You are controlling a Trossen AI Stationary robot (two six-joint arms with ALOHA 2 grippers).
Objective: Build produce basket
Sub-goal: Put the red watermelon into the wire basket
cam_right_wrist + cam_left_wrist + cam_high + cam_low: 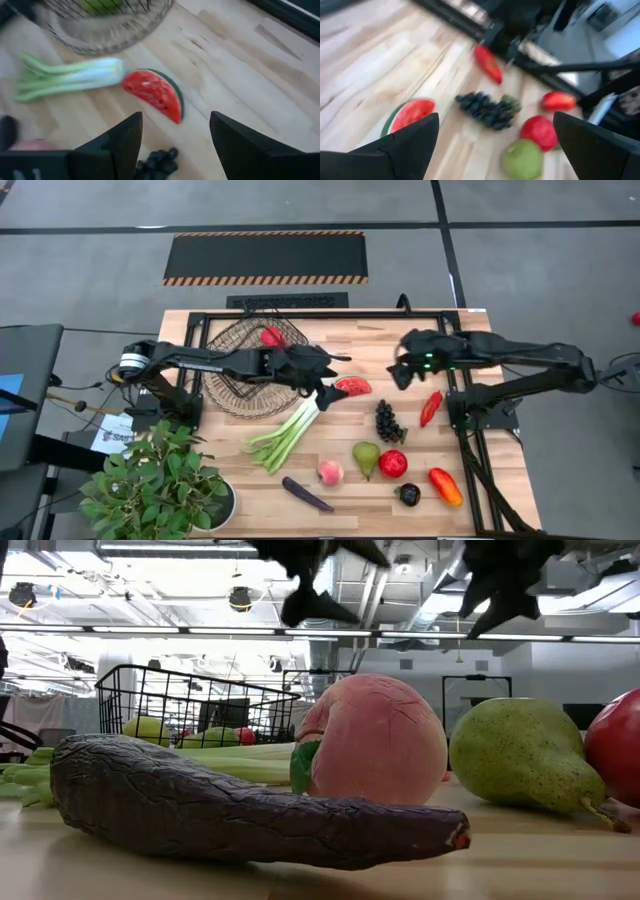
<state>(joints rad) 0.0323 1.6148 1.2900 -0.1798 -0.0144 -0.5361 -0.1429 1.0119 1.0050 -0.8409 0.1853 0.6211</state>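
We watched the left gripper (335, 372) hang above the table beside the basket (232, 395), over the white end of the leek (290, 430) and near the watermelon (352, 386); its fingers (405, 145) stood wide apart with nothing between them. The right gripper (400, 372) hovered further along the table, fingers (240, 145) likewise spread and empty, looking down on the watermelon (155, 95) and leek (70, 77). The basket sat at the table's back left with a red apple (272, 337) inside (green fruit (148, 728) showed through the mesh too). Outside it lay the grapes (388, 421), chilli (430, 408), pear (365, 458), another apple (393, 464), peach (330, 472), aubergine (307, 495) and pepper (445, 486).
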